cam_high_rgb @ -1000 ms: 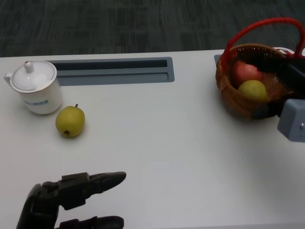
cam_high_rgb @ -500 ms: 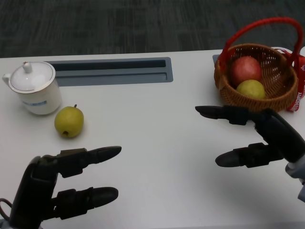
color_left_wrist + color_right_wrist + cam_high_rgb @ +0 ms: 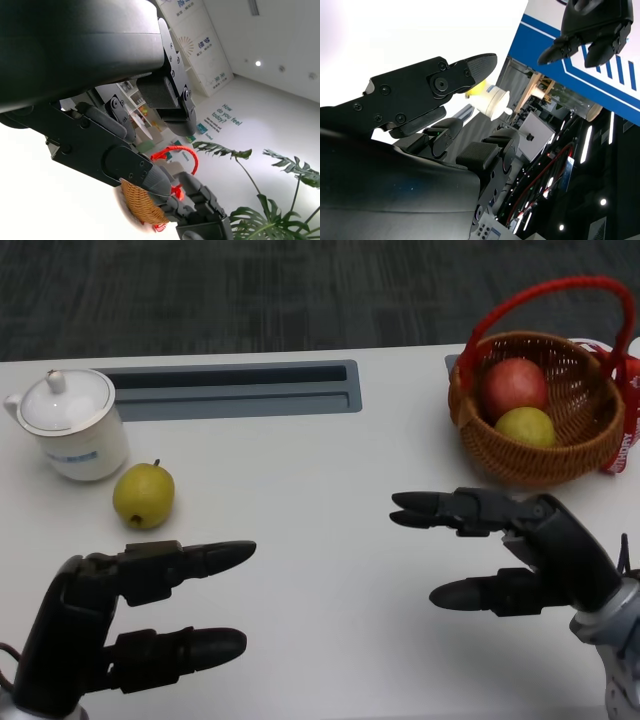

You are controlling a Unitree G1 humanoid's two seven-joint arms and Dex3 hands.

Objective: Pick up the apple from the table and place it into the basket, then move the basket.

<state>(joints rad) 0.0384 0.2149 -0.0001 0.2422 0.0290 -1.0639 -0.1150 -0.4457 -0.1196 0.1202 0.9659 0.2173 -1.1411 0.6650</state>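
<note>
We are seeing the apple [image 3: 516, 386] lying inside the basket [image 3: 478, 440], beside a yellow fruit [image 3: 526, 427], at the far right of the worktop [image 3: 320, 500]. Our right hand [image 3: 520, 552] is hovering near the basket, fingers apart, holding nothing. Our left hand [image 3: 110, 625] is also hanging empty with fingers spread.

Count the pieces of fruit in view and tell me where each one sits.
3. A red apple and a yellow fruit lie in the basket at the far right; a yellow-green pear sits on the table beside the white lidded cup. The basket could hide more.
</note>
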